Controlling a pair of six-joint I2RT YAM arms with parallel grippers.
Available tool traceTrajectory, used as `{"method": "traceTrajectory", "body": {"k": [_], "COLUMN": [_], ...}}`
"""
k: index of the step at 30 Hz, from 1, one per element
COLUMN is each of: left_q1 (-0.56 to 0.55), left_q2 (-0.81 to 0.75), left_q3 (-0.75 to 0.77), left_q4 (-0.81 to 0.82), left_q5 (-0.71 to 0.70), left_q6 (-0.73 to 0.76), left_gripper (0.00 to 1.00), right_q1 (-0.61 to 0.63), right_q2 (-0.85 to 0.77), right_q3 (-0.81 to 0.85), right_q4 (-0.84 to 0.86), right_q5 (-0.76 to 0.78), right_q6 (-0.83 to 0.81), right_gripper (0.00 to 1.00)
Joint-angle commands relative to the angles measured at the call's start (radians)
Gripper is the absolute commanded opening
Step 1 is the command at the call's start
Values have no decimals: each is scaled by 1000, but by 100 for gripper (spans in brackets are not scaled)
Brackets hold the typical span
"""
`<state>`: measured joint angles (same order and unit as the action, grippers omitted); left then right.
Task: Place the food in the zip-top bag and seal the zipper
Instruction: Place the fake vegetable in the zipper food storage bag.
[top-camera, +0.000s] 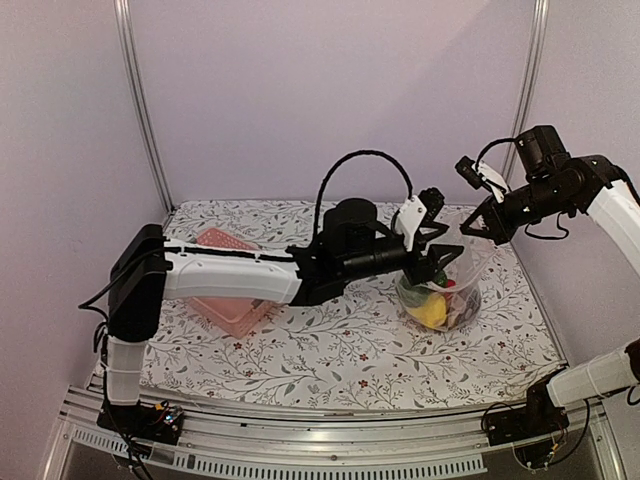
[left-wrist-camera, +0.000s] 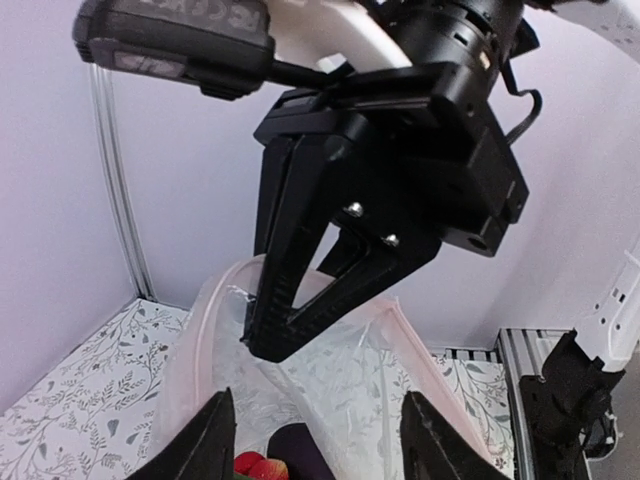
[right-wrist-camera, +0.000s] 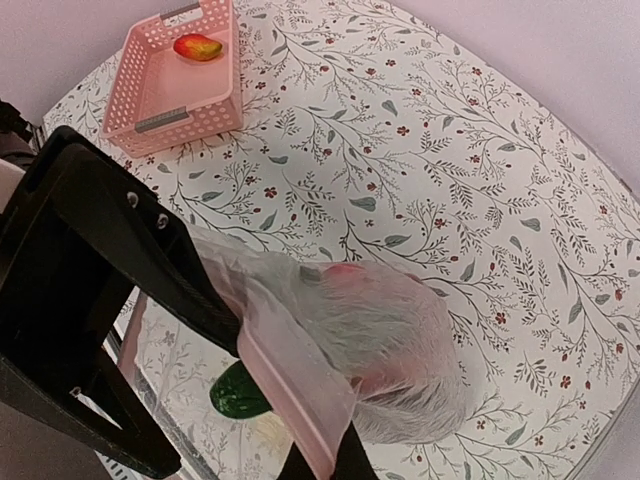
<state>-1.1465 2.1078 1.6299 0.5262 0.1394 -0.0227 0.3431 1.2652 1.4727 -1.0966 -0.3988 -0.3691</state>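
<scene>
The left gripper (left-wrist-camera: 320, 445) hangs half open over the mouth of the zip-top bag (top-camera: 468, 280), with nothing in its grip.
Well off to this gripper's left, a pink basket (right-wrist-camera: 170, 90) sits on the bench (top-camera: 300, 350) with one red-yellow piece (right-wrist-camera: 197, 47) inside. Right under the gripper, the bag holds red balls (left-wrist-camera: 255, 467), a dark eggplant (left-wrist-camera: 300, 450) and a yellow piece (top-camera: 432, 312). Just to its right, the right gripper (top-camera: 480, 225) is pinched tight on the bag's zipper (right-wrist-camera: 290, 395) edge.

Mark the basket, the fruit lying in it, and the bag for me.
basket (right-wrist-camera: 168, 88): right wrist view, bare floor of the basket.
fruit (right-wrist-camera: 197, 47): right wrist view, middle of the fruit.
bag (right-wrist-camera: 400, 335): right wrist view, bulging side of the bag.
</scene>
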Motion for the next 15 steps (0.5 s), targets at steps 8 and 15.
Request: {"method": "traceTrajectory", "body": {"k": [8,15], "left_q1": [-83,-134], "left_q2": [-210,-226], "left_q3": [35,124], "left_q4": [-260,-688], "left_q5": [48,51], "left_q6": [161,269], "left_gripper": [68,62], "right_q1": [-8,-9], "right_q2": [-15,-33], "right_q3": [7,-15], "right_q4": [28,27], "right_q5": [-6,0], "right_q6": [11,3], "right_gripper": [0,0]}}
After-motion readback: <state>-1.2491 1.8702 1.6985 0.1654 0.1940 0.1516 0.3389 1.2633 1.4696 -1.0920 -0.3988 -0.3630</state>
